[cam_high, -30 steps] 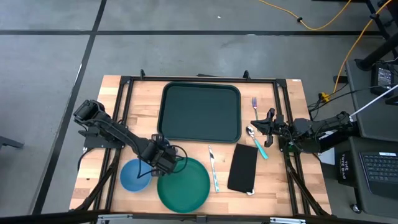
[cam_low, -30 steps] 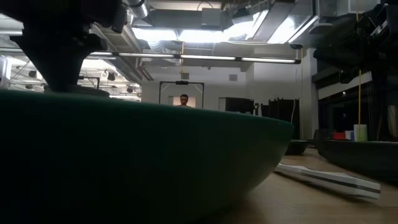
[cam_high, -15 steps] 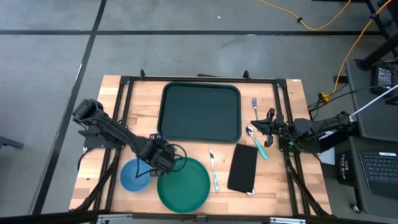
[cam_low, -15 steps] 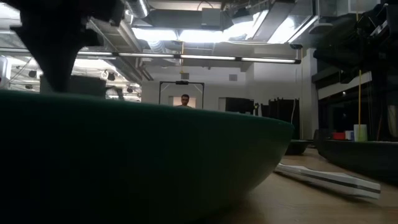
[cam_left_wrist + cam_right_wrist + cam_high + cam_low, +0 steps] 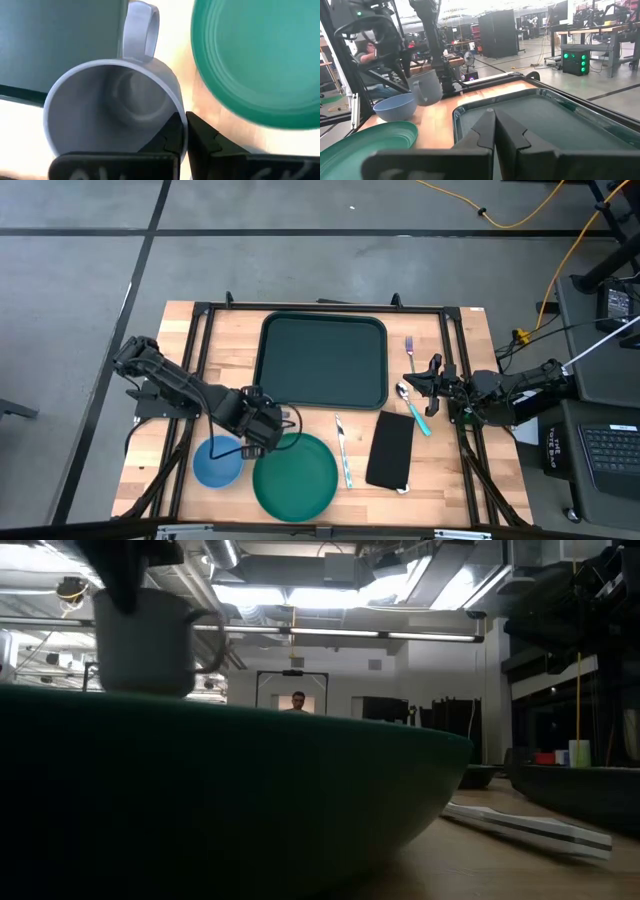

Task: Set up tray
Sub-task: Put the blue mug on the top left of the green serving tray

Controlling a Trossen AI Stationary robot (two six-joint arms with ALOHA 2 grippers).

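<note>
Tray (image 5: 323,361) lies flat at the back middle of the counter (image 5: 440,470), nothing on it. Left jaws (image 5: 262,430) are near the tray's front left corner, just off its rim, & clenched on the rim of a grey mug (image 5: 115,105). In the low view the mug (image 5: 148,640) hangs up in the air, handle to the side. Right under & in front of the left jaws sit a blue bowl (image 5: 217,462) & a round green plate (image 5: 295,476), side by side.

Right jaws (image 5: 418,380) wait at the counter's right side, a bit apart from the tray's right rim. They're closed w/ nothing in them. In the right wrist view the tray (image 5: 540,120) lies just ahead of them. A spoon (image 5: 410,405) & fork (image 5: 410,348) lie near them, a black napkin (image 5: 391,450) in front, & a knife (image 5: 343,452) between napkin & plate.
</note>
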